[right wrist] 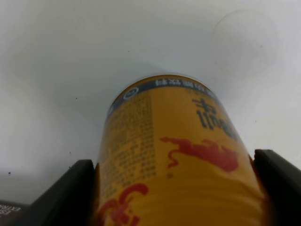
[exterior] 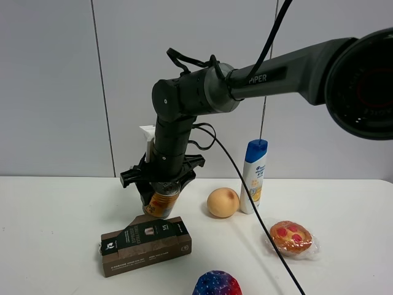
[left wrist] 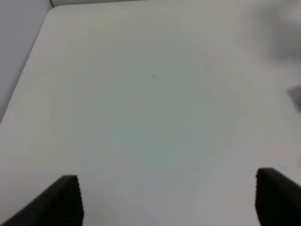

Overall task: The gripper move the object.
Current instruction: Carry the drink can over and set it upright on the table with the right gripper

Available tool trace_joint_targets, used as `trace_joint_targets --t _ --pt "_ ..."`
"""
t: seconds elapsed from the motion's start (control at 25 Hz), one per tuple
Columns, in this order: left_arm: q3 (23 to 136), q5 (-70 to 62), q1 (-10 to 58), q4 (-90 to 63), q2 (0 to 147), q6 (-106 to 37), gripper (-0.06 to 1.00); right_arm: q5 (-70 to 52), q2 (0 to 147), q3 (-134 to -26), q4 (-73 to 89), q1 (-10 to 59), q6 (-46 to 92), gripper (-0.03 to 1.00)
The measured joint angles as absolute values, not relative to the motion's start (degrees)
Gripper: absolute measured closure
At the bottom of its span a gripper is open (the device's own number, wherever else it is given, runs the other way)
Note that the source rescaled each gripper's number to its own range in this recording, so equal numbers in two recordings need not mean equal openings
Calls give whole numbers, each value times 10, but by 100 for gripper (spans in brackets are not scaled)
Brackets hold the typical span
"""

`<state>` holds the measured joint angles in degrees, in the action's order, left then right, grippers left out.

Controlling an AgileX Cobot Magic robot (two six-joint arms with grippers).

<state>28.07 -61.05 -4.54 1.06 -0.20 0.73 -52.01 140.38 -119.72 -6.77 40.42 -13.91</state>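
The gold can (exterior: 162,206) shows only its lower part in the high view, the rest hidden inside the right gripper (exterior: 161,195); the right wrist view cuts off its camera-side end; the speckled ball (exterior: 217,284) is cut by the near edge; print on the brown box (exterior: 146,244) is too small to read; the left gripper (left wrist: 167,200) shows fingertips only; a blurred dark patch (left wrist: 295,96) cannot be told.

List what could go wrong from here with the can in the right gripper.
1. The Red Bull can sits tilted in the right gripper, so it might slip or land askew.
2. The brown box lies right next to it; lowering here could clip it.
3. The arm's black cable hangs by the shampoo bottle and could topple it.
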Motion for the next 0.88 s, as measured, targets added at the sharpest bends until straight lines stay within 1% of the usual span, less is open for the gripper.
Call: trace_joint_targets --t 0.08,0.28,0.36,0.44,0.52,0.72,0.88 --pt "281 -610 -45 11 -2 7 -6 -520 1404 -1197 -68 404 -137 97" --pt "281 -610 -45 11 -2 7 -6 -517 1403 -1198 -68 404 -123 92" --pt "281 -610 -45 11 -2 7 -6 -514 1403 -1198 -68 404 -122 84" --pt "281 -610 -45 11 -2 7 -6 -512 1403 -1198 -68 404 -122 74" --pt "281 -610 -45 11 -2 7 -6 -510 1403 -1198 -68 404 -119 68" --pt "281 -610 -45 11 -2 7 -6 -505 1403 -1198 -68 404 -112 56" --pt "281 -610 -45 11 -2 7 -6 -506 1403 -1198 -67 404 -103 53"
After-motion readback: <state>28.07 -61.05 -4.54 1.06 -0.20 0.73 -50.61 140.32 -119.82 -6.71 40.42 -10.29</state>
